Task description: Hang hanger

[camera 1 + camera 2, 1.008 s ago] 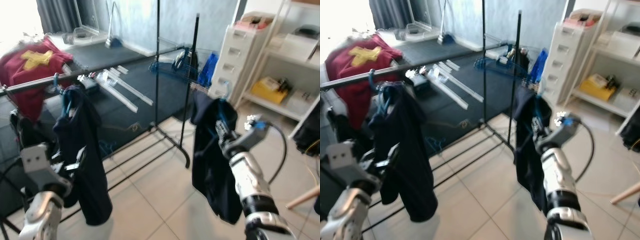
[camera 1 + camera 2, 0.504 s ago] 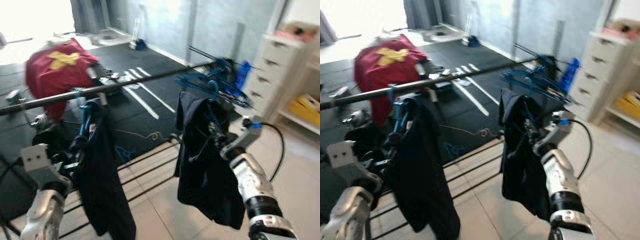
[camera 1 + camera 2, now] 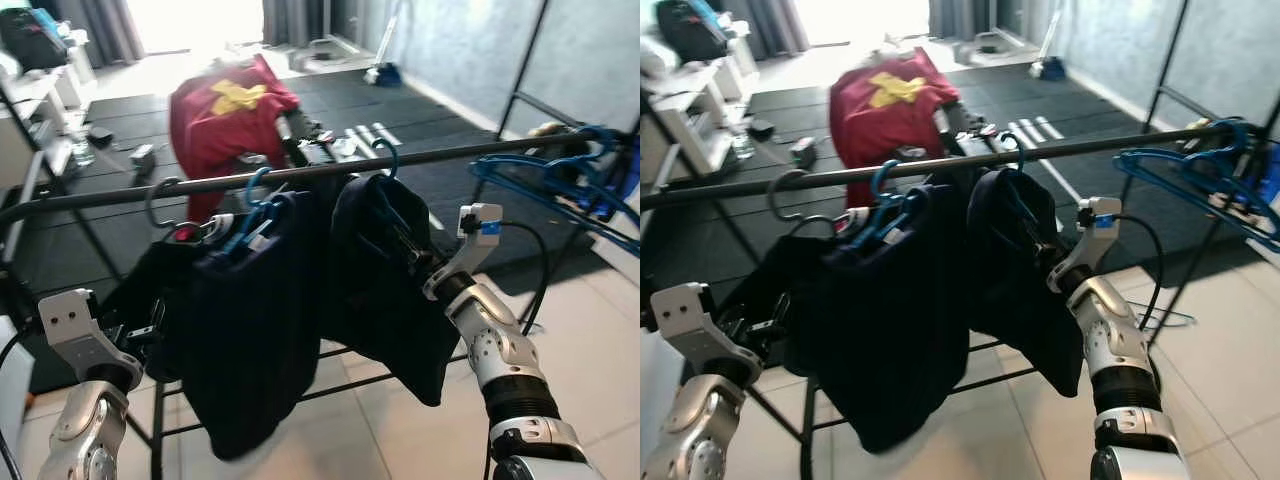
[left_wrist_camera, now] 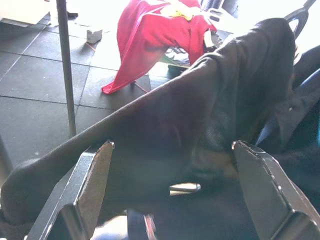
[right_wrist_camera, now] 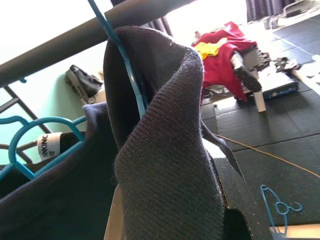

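Nearly done: hanger [image 3: 384, 160] hook over the rail [image 3: 300, 173] with dark sweater [image 3: 385, 270] on it, right gripper [image 3: 418, 262] pinching the sweater, release left; left gripper [image 4: 170, 195] spread, around another dark garment [image 4: 165, 125].

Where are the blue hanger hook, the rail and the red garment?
blue hanger hook [image 3: 386, 150], left eye view, top of its curve.
rail [image 3: 450, 153], left eye view, bare stretch.
red garment [image 3: 215, 130], left eye view, its middle.

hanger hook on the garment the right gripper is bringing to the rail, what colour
Blue. The hanger hook shows best in the right wrist view, rising from the dark garment toward the rail.
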Robot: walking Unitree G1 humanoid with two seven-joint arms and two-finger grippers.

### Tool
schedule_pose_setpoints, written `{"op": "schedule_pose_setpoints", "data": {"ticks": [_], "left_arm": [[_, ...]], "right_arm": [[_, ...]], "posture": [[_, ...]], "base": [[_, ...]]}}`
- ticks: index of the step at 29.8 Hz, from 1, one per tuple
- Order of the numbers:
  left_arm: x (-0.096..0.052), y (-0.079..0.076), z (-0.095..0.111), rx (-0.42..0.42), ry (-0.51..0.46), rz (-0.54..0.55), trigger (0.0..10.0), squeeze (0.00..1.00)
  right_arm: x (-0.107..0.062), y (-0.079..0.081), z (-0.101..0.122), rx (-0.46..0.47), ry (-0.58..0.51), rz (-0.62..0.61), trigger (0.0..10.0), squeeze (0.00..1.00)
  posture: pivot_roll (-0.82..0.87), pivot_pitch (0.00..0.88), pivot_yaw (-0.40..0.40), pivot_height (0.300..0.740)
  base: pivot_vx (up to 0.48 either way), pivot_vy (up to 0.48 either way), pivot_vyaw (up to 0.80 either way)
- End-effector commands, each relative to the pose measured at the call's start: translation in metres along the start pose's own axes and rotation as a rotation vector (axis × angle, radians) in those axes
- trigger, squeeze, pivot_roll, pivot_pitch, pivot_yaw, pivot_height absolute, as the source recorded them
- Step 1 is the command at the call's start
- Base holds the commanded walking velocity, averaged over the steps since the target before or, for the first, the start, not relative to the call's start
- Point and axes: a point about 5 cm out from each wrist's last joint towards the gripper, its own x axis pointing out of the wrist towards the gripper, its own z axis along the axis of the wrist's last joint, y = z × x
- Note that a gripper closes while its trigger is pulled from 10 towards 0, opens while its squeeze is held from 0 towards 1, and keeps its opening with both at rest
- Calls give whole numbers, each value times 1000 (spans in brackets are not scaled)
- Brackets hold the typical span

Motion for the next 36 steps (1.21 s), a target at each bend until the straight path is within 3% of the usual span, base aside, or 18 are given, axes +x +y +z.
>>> {"op": "schedule_pose_setpoints", "data": {"ticks": [1,6,10,16,20,27,28,29,33,36], "left_arm": [[-3,-1,0,-20,-1,-23,10000,0],[-9,-12,2,-39,-12,-122,10000,0],[-14,-11,5,-62,-30,-131,10000,0],[-17,-9,6,-66,-40,-124,10000,0],[-19,-9,6,-66,-24,-127,10000,0],[-20,-9,6,-58,-17,-133,10000,0],[-20,-9,6,-54,-14,-137,10000,0],[-21,-10,5,-51,-11,-142,10000,0],[-21,-11,5,-50,-8,-149,10000,0],[-22,-11,5,-54,-5,-151,10000,0]], "right_arm": [[7,3,18,-30,-51,2,10000,0],[11,-16,22,-108,30,-165,10000,0],[16,-27,28,-162,115,-267,10000,0],[17,-34,28,-205,184,-333,10000,0],[14,-39,21,-187,240,-391,10000,0],[14,-37,13,-174,279,-385,10000,0],[14,-34,8,-157,280,-369,10000,765],[15,-30,6,-137,261,-342,10000,1000],[17,-15,6,-88,158,-248,10000,1000],[15,-3,8,-106,100,-183,10000,1000]], "posture": [[-78,35,-4,740],[-74,40,-3,740],[-61,46,-5,740],[-55,49,-9,740],[-52,52,-11,740],[-53,54,-9,740],[-53,57,-8,740],[-54,57,-8,740],[-57,62,-10,740],[-58,65,-13,740]], "base": [[0,0,706],[0,0,225],[0,0,0],[0,0,0],[0,0,0],[0,0,0],[0,0,0],[0,0,0],[0,0,0],[0,0,0]]}}
